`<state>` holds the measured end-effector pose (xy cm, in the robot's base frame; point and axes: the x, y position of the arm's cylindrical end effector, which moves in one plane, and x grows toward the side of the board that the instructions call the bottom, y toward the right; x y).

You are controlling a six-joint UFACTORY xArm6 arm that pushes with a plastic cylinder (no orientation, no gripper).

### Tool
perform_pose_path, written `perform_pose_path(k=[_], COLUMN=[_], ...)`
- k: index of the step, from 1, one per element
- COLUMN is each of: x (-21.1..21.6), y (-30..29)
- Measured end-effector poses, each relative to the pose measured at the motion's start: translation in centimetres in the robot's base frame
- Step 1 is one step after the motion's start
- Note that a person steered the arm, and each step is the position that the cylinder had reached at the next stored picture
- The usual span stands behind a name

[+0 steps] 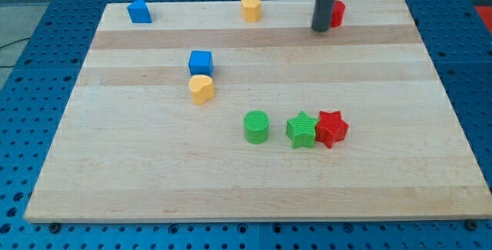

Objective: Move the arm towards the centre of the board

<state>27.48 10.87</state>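
Plainly, my tip (320, 29) stood near the view's top edge of the board (254, 181), right of the middle line, and just to the view's left of a red block (337, 12) whose shape was partly hidden behind the rod; whether the two touched could not be told. No pincer was fitted to this arm, only the straight dark rod, so nothing was held and nothing could open or close. Along the same top edge lay a yellow block (250, 8), apart to the left of the tip, and a blue block (139, 10) in the top left corner. Lower and left of centre a blue cube (200, 62) sat with a yellow block, rounded on one side (201, 89), touching it just below. Toward the view's bottom, a green cylinder (256, 126) stood near a green star (301, 130), and a red star (331, 128) pressed against the green star's right side. The target, the bare wood at the board's middle, lay down and somewhat left of the tip, between the blue cube pair and the row of three. I judged the step as hardly begun, since the tip was at the far edge. The next move seemed to call for a slide toward the view's bottom and a little left, stopping short of the green cylinder so no block would be nudged.
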Motion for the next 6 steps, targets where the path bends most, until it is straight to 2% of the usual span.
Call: perform_pose_path(k=[1,3,5,6], x=[-1.3,-2.9,-2.8,-2.8], y=[0.1,6.1,2.4,2.4])
